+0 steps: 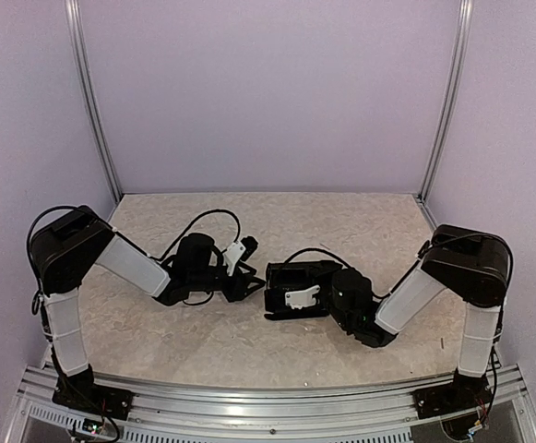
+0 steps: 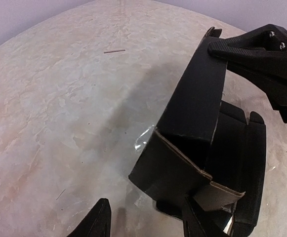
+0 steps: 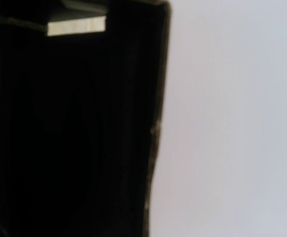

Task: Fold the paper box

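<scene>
**Left gripper** [image 2: 145, 212]: two matte black, wedge-shaped plastic fingers [image 2: 98, 219], cut off by the lower frame edge. They stand wide apart with nothing clamped. The left one is clear of the box. The other overlaps the box's lower corner in the left wrist view, and contact there cannot be determined.

**Right gripper** [image 2: 221, 47]: black, angular moulded body with two screw heads. It is closed to a narrow pinch on the top edge of the box's upright panel. Only one finger is distinguishable.

**Paper box** [image 2: 187, 113]: matte black thin cardboard, partly folded, standing mid-table between the two grippers.
- One tall panel rises at a tilt.
- A lower flap folds outward, showing raw brown cut edges and a grey-brown inner face.
- Scalloped tabs lie flat on the far side.
- From above, the box merges with the black gripper bodies and its outline is hard to separate.

**Right wrist view:** blurred black cardboard fills the left half, with one rough vertical edge and a pale strip at the top. The gripper's own fingers cannot be made out.

**Surroundings:**
- Mottled beige tabletop [image 2: 59, 108], slightly glossy.
- A crinkled scrap of clear film [image 2: 143, 139] touching the box's near corner.
- A thin brown sliver [image 2: 114, 51] well apart from the box.
- Pale lilac walls [image 1: 268, 92] and aluminium corner rails [image 1: 92, 111].
</scene>
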